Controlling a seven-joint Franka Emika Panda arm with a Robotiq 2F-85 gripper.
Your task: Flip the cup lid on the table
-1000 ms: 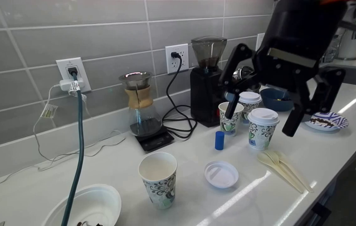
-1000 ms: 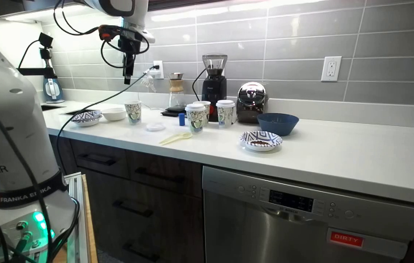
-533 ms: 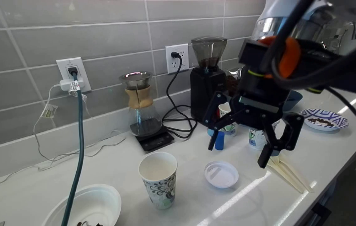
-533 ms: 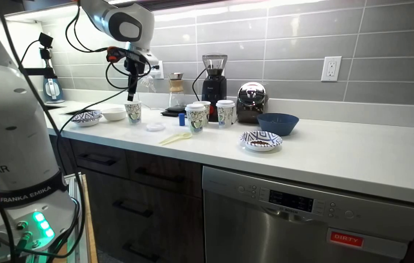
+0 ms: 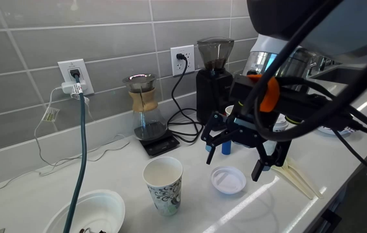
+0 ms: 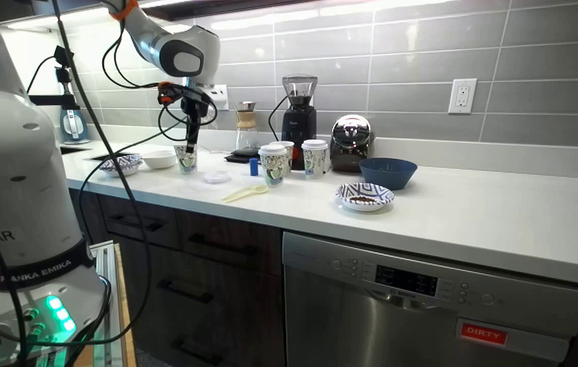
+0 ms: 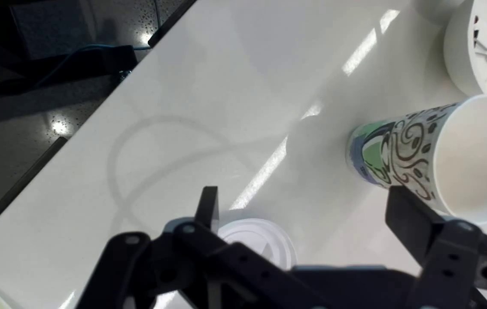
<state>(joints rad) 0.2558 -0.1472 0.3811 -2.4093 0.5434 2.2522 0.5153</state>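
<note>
The cup lid (image 5: 228, 180) is a small white disc lying flat on the white table (image 5: 199, 210), its rim apparently facing up. It also shows in an exterior view (image 6: 216, 177) and, partly hidden by a finger linkage, in the wrist view (image 7: 271, 236). My gripper (image 5: 232, 170) is open and empty, pointing down above the table just behind the lid. It also shows in an exterior view (image 6: 190, 150). In the wrist view the fingers (image 7: 303, 191) are wide apart, with the lid below the left finger. Nothing touches the lid as far as I can see.
An open paper cup (image 5: 164, 187) stands beside the lid, and a white bowl (image 5: 109, 207) beyond it. A blue cylinder (image 5: 226, 147), lidded cups (image 6: 272, 168) and pale cutlery (image 5: 295, 181) lie on the other side. A grinder (image 5: 214, 94) and carafe (image 5: 148, 113) stand by the wall.
My gripper has come down from high above the counter and moved closer to the lid. It stays open. The lid and the other objects have not moved.
</note>
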